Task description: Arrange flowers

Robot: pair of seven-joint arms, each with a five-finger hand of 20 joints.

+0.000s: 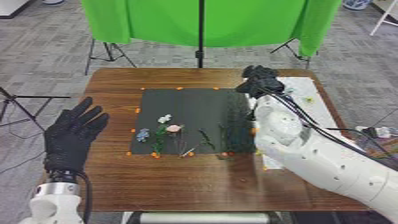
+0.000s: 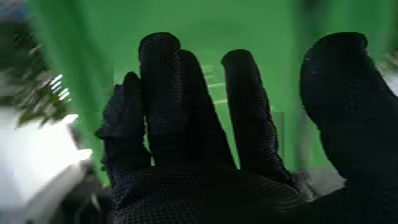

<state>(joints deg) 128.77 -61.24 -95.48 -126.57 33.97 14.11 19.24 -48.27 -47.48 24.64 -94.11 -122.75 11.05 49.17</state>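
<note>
My left hand is open, fingers straight, over the table's left side in the head view. At the back right, my right hand is over the dark mat's far corner and the white sheet's edge. In the right wrist view my right hand has its fingers and thumb straight and apart, holding nothing. On the dark mat lie a white flower, a pink flower, a blue flower and green stems, left of the right hand.
The white sheet on the table's right bears small yellow-green pieces, partly beside my right arm. Orange markers line the mat. A green cloth hangs behind the brown table.
</note>
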